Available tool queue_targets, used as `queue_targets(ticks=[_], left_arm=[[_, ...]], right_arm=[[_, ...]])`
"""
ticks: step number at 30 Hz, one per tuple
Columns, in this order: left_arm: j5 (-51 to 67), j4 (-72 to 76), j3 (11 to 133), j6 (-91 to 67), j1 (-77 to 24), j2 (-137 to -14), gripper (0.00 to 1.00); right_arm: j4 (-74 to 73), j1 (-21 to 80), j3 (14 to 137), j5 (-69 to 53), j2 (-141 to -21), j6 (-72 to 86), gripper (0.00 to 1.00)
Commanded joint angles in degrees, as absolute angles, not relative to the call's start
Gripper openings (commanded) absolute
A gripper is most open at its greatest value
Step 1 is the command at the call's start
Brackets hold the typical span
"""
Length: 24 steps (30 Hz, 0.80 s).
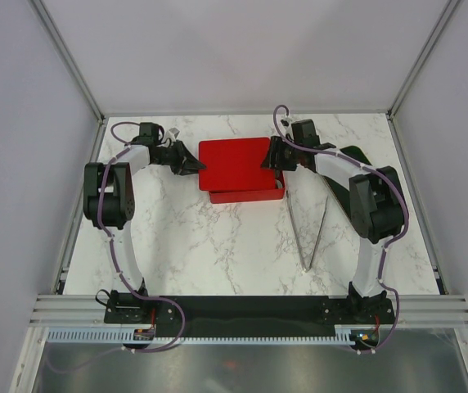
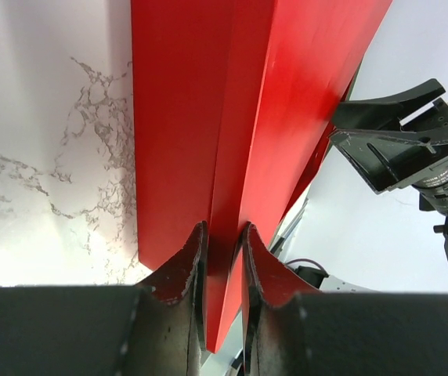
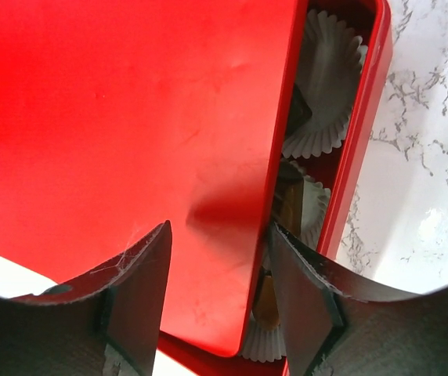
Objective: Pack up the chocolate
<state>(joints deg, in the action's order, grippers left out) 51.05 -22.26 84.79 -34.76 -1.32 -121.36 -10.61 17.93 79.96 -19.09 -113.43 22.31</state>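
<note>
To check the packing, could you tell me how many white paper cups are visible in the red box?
3 paper cups, along the box's uncovered edge in the right wrist view: top, middle, bottom. The lid may hide more.

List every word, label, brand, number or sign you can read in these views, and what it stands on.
None can be read.
The red lid and the red box are plain.
The wrist camera on the right arm shows no legible marking.

both arms reach far and inward; left gripper [image 2: 224, 233] jaws nearly closed, right gripper [image 3: 220, 233] jaws spread apart.
</note>
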Motion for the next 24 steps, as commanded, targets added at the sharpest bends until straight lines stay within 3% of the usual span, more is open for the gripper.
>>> queue_targets(ticks=[1, 10, 24], left_arm=[[43.42, -24.08, 83.94, -37.0, -1.05, -123.4, 0.03], [43.24, -24.0, 83.76, -36.39, -1.05, -123.31, 0.03], [42.81, -23.73, 83.93, -34.63, -2.81, -120.15, 0.03]], right_arm=[[-11.52, 17.93, 82.0, -20.12, -114.78, 22.58, 0.6], [2.19, 15.21, 76.29, -34.27, -113.73, 31.2, 0.51], [5.98, 13.8, 74.53, -36.57, -110.13, 32.96, 0.48]])
